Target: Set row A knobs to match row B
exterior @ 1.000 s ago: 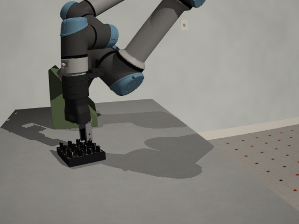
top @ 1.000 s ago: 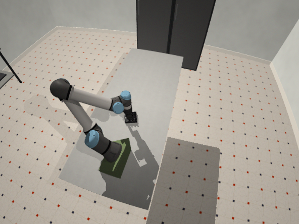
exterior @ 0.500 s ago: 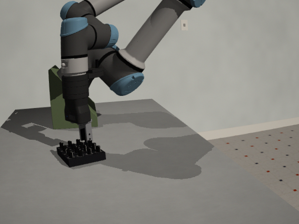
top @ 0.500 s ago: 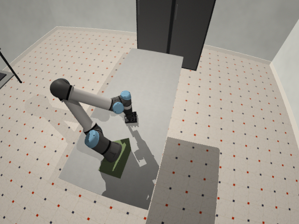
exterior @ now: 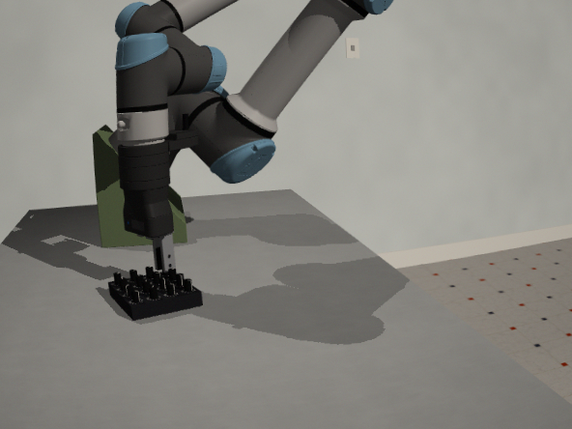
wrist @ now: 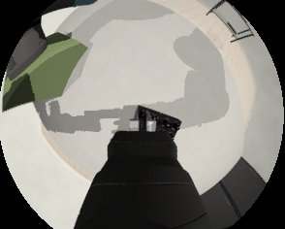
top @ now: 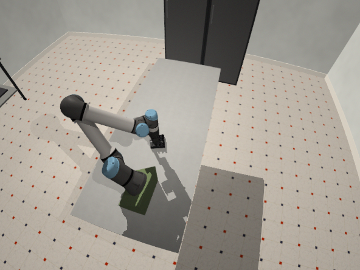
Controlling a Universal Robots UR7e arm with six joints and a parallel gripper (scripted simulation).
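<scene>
Tool (exterior: 163, 267) fingers are hanging straight down from the wrist and reaching in among the knobs of the knob box (exterior: 155, 300). They are standing narrow, close to one another. The pictures are not showing whether they are already pinching a knob or only bracketing one, so the grip cannot be told.

In the exterior view the knob box is sitting flat on the bench (exterior: 300, 367), a little in front of the green mounting block (exterior: 108, 203) that is carrying the arm. The tool is coming down over the row of knobs along the box's far edge, the edge facing that block. The printed names and the socket are too small to read, so whether this is row A, and which knob of the row, is staying open. The white lines on the knobs are not showing either.

What the coming move is depending on is alignment. The chosen knob is lying directly under the tool, its axis is standing upright, and the wrist's own axis is pointing the same way. Judging from that, a turn of the wrist about the vertical should be carrying the knob round, provided the fingers are gripping. Neighbouring knobs are standing just beside the fingers, so any sideways drift is risking a nudge to a knob that must keep its mark.
</scene>
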